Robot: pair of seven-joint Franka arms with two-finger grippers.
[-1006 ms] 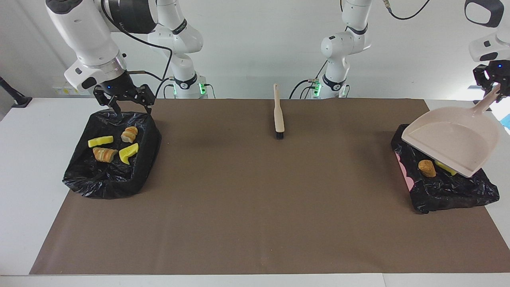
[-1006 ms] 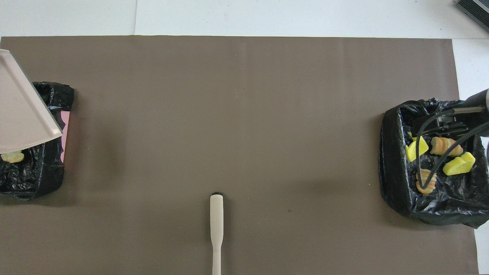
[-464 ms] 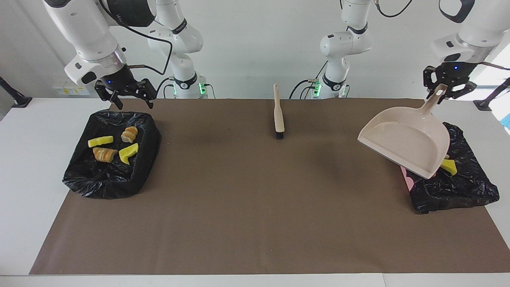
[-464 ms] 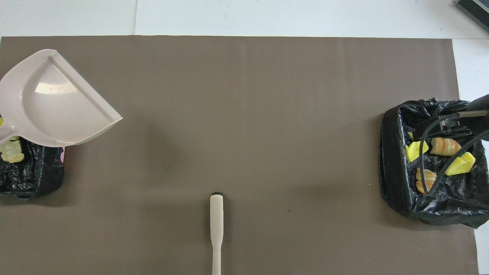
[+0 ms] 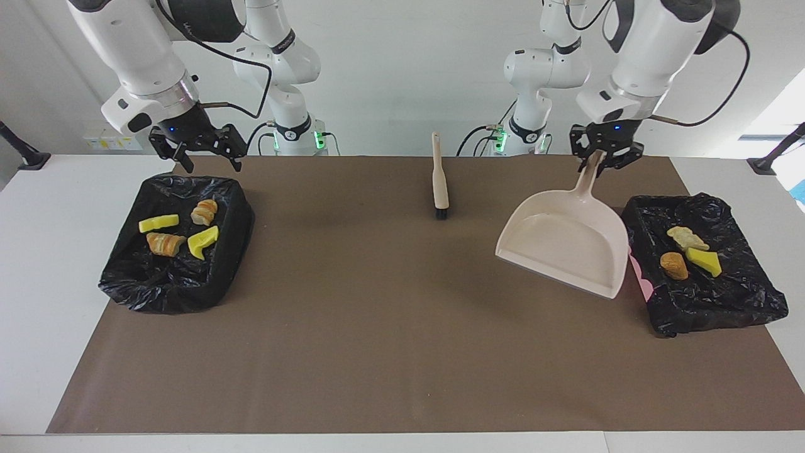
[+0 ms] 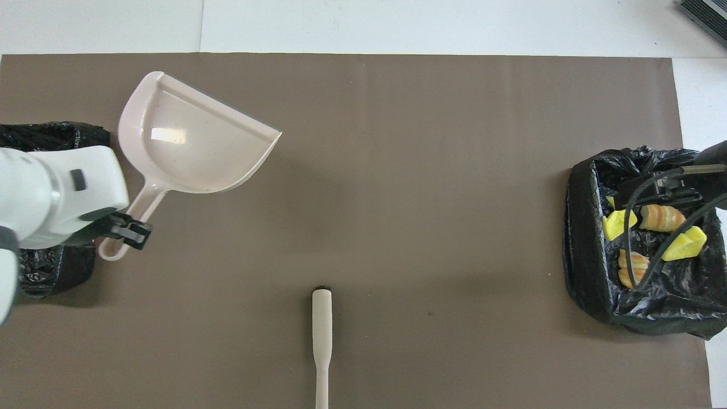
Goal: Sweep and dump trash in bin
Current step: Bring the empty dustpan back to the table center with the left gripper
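My left gripper (image 5: 602,158) is shut on the handle of the beige dustpan (image 5: 566,248), which hangs tilted, lip down, over the mat beside the black-lined bin (image 5: 723,302) at the left arm's end. The pan (image 6: 193,142) looks empty. Three pieces of trash lie in that bin: a pale lump (image 5: 687,238), a brown lump (image 5: 673,265) and a yellow wedge (image 5: 703,260). My right gripper (image 5: 212,165) stands open, holding nothing, over a second black-lined bin (image 5: 157,289) that holds several scraps (image 5: 165,243).
The beige brush (image 5: 439,179) lies on the brown mat (image 5: 390,327) midway between the arms, near the robots' edge, bristles pointing away from them. In the overhead view the left arm's body covers much of the bin (image 6: 51,267) at its end.
The left gripper swung the dustpan off the bin toward the mat's middle, uncovering three scraps in the bin. The right gripper rose slightly over the other bin, then held still.
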